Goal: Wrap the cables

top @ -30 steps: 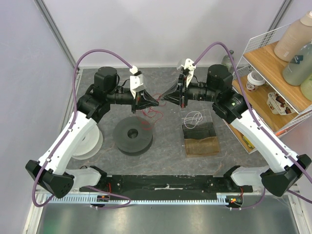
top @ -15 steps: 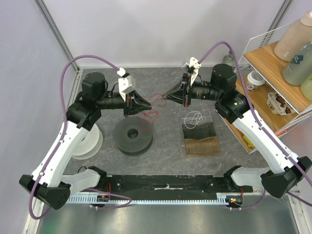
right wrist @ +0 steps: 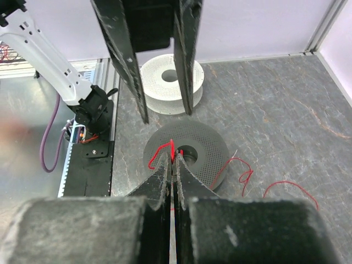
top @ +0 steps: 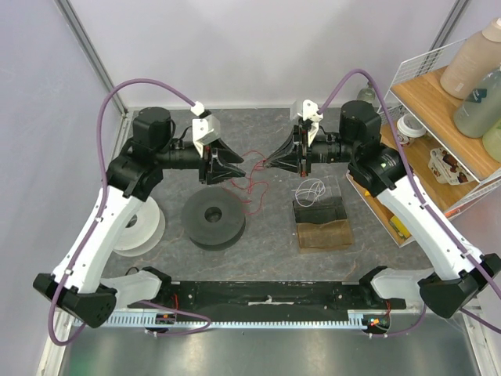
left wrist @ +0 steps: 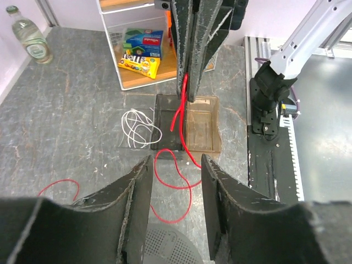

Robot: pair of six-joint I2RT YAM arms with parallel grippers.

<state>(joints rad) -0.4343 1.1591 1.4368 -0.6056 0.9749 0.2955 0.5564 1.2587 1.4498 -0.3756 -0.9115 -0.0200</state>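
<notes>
The cables are one thin red wire (top: 250,186). My right gripper (top: 270,164) is shut on it above the table; in the right wrist view a short red end (right wrist: 171,148) sticks out past the closed tips (right wrist: 172,158). From there the wire (left wrist: 177,115) hangs down and curls in loose loops on the table. My left gripper (top: 236,167) faces the right one a short way off. It is open, and between its fingers (left wrist: 137,187) the table and the wire's loops show. A dark perforated spool (top: 213,218) lies flat just below both grippers.
A white spool (top: 142,225) lies at the left beside the left arm. A clear tray (top: 319,210) with a coil of white wire (top: 311,189) sits at the right. A wire shelf (top: 438,117) with bottles and snacks stands at the right edge.
My left gripper has opened and let go of the red wire, drawing back to the left. The right gripper stayed shut on the wire and shifted slightly.
</notes>
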